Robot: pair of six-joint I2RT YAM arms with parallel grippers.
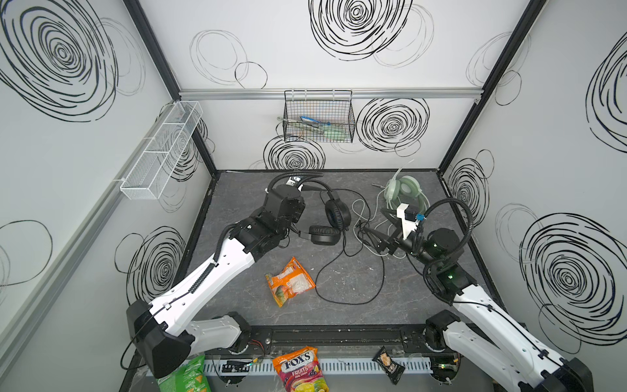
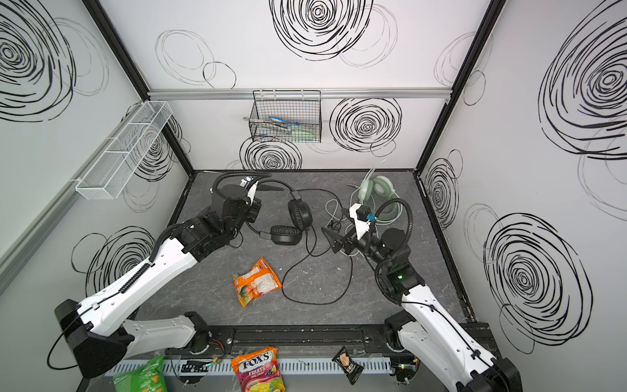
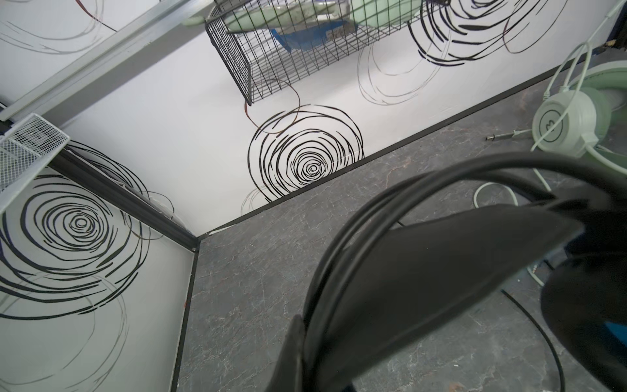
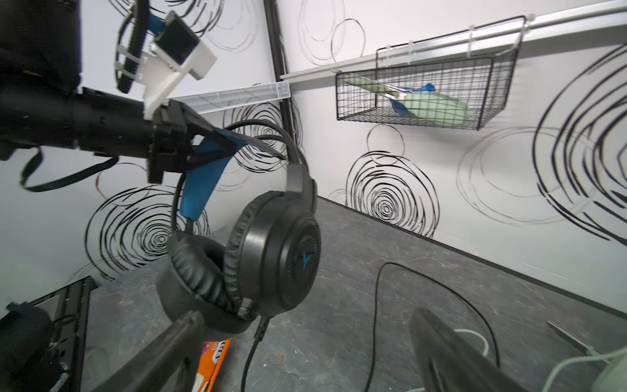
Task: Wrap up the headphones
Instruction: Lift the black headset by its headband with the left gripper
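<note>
Toward the upper middle of both top views, the black headset (image 1: 336, 210) is gripped by the left hand (image 4: 217, 144), which is clamped shut on the headband where the blue inner band shows. It is judged to be held by the band so that both ear cups hang free and the black cable (image 1: 353, 303) is left exposed for winding. In the right wrist view the headset's long axis runs roughly upright, slightly tilted, with the band uppermost and the cups below. The cable leaves the underside of one cup and drops to the table (image 1: 390, 315), where it lies in a wide loop toward the lower middle of a top view. The lower cup hangs clear of the table. The right hand (image 1: 375, 224) is spread wide and empty, just right of the cups and pointed toward them, apparently placed to take up the cable. The mint-green headset (image 1: 405, 188) is left at the upper right of the table, its whitish cable (image 1: 361, 207) trailing loose beside it.
</note>
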